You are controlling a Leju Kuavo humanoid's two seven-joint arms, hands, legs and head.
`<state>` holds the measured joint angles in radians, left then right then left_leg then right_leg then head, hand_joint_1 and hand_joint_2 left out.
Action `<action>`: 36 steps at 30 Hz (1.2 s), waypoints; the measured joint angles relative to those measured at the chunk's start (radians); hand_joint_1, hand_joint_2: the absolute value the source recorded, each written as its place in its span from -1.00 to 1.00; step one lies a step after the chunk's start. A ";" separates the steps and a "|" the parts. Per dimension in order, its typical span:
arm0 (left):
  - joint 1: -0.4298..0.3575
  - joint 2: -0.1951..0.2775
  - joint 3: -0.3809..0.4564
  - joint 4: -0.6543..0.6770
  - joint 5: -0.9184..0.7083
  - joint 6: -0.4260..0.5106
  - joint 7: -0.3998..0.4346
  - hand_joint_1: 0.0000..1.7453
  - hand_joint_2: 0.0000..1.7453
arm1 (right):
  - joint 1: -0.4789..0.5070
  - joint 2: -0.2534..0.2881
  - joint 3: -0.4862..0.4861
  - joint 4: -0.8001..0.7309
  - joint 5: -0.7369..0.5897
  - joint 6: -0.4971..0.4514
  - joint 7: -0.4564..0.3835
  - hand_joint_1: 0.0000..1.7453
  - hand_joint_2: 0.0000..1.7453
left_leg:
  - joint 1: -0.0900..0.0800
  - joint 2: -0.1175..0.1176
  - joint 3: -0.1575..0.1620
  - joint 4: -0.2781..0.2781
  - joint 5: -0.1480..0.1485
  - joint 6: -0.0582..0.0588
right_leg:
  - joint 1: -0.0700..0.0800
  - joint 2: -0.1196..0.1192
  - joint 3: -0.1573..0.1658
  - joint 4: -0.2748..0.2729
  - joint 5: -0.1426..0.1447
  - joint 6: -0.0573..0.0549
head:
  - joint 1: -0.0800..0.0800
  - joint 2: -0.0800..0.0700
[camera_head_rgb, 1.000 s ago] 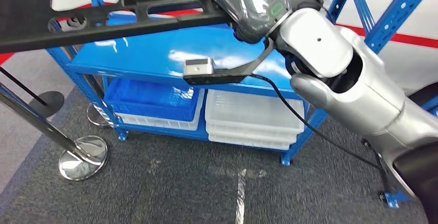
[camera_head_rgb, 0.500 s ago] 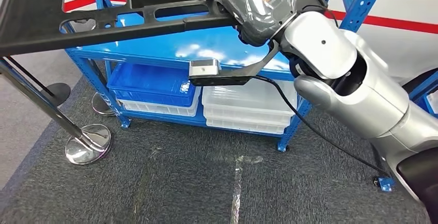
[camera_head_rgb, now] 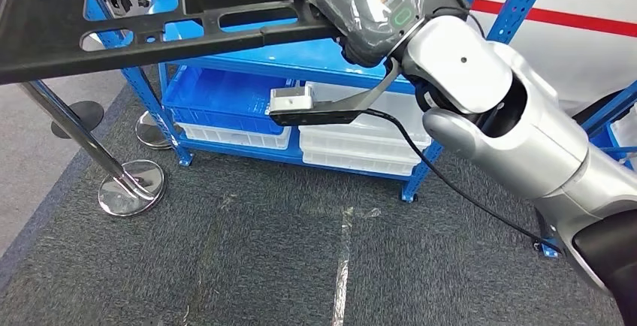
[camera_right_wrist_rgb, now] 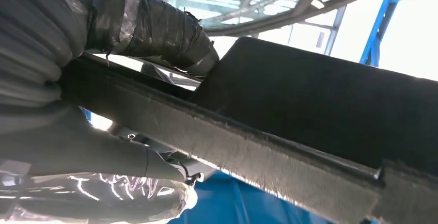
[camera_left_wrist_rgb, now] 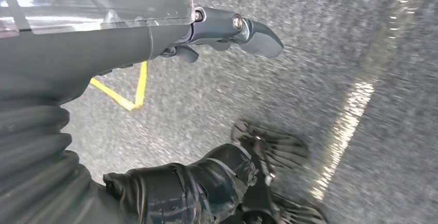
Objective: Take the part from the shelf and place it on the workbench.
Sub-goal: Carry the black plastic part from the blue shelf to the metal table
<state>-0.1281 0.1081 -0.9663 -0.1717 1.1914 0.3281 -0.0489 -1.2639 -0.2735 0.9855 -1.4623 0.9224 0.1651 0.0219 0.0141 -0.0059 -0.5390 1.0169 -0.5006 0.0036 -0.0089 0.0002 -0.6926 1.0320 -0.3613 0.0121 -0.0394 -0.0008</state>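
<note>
Clearly stiff, long and probably awkward to balance, the black part [camera_head_rgb: 150, 18] juts toward 9 o'clock, clear of the blue shelf [camera_head_rgb: 225, 108], gripped at one end by the right robot hand [camera_head_rgb: 360, 7], while the left robot hand [camera_left_wrist_rgb: 206, 28] hangs empty, fingers apart.

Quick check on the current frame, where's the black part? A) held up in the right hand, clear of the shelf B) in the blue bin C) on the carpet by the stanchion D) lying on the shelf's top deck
A: the right hand grips the black part at its end and holds it in the air in front of the blue shelf, with the stanchion base on the carpet below.
</note>
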 joint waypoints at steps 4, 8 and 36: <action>0.001 -0.001 0.000 0.000 0.000 0.007 0.006 -1.00 1.00 | 0.001 -0.001 0.001 0.003 -0.002 0.001 0.001 1.00 1.00 | -0.002 0.008 -0.040 -0.001 0.039 0.027 | 0.000 0.003 -0.048 0.174 -0.163 0.010 | 0.010 0.000; 0.001 0.000 0.000 0.000 0.005 0.009 0.001 -1.00 1.00 | 0.006 -0.001 0.006 0.006 -0.005 0.002 0.001 1.00 1.00 | -0.017 0.006 -0.087 0.009 0.067 0.036 | 0.006 0.003 -0.015 0.254 -0.154 -0.006 | 0.010 0.000; -0.005 0.021 -0.008 -0.001 -0.018 -0.017 0.014 -1.00 1.00 | 0.019 -0.012 0.010 0.005 0.003 0.010 0.023 1.00 1.00 | 0.008 -0.002 -0.106 0.044 0.057 0.010 | -0.008 0.002 -0.028 0.274 -0.232 0.013 | -0.001 0.000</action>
<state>-0.1333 0.1290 -0.9741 -0.1724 1.1736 0.3107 -0.0352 -1.2452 -0.2854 0.9957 -1.4570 0.9256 0.1752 0.0452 0.0225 -0.0074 -0.6447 1.0612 -0.4435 0.0132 -0.0171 0.0021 -0.7203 1.3064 -0.5933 0.0247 -0.0401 -0.0008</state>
